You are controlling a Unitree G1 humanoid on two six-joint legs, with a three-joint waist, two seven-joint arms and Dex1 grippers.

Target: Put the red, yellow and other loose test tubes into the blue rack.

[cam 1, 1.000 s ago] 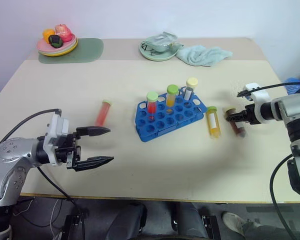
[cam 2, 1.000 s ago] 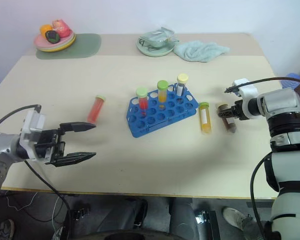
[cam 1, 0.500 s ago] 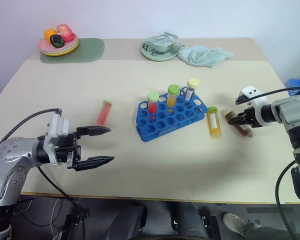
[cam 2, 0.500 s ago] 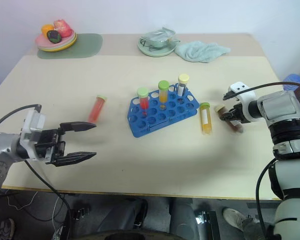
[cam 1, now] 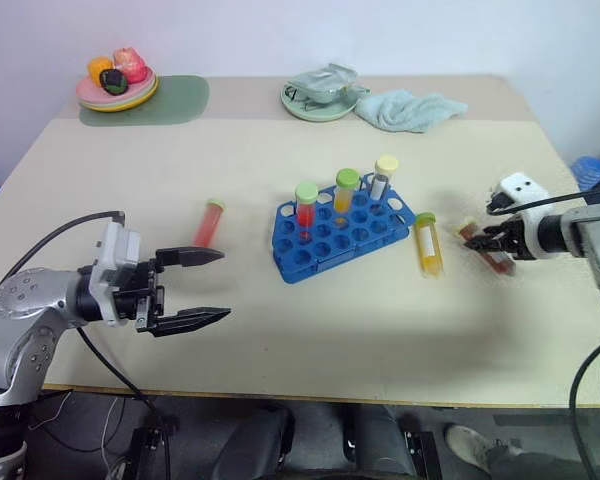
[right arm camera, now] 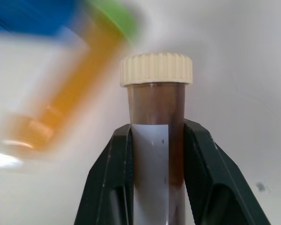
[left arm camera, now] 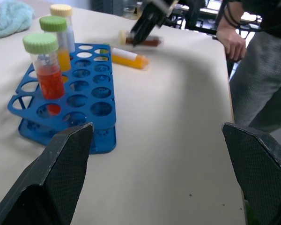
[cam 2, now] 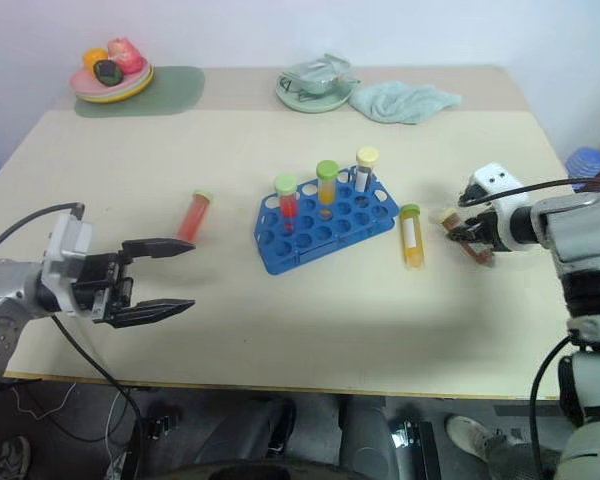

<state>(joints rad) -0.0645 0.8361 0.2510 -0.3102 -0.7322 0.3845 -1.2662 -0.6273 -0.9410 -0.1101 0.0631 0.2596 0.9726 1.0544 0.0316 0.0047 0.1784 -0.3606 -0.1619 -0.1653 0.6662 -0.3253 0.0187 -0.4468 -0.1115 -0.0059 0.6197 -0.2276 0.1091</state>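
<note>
Meanwhile, at the far edge of the table [cam 1: 280, 330], a plate of toy fruit [cam 1: 116, 82] on a green mat [cam 1: 170, 103], a pale green dish [cam 1: 322, 95] and a crumpled light blue cloth [cam 1: 408, 108] are set well apart from the work, and a person's hand [left arm camera: 233, 43] is seen beyond the table's side. The blue rack [cam 1: 340, 235] is placed mid-table with three capped tubes upright in its back holes. A red tube [cam 1: 209, 222] is laid loose to its left, a yellow tube [cam 1: 427, 243] just beside its right end. The brown tube [right arm camera: 155, 140], cream-capped and white-labelled, is clamped between the fingers of the right gripper [cam 1: 492, 245], beyond the yellow one. The left gripper [cam 1: 202, 288] is held with its jaws wide apart, empty, near the red tube.
</note>
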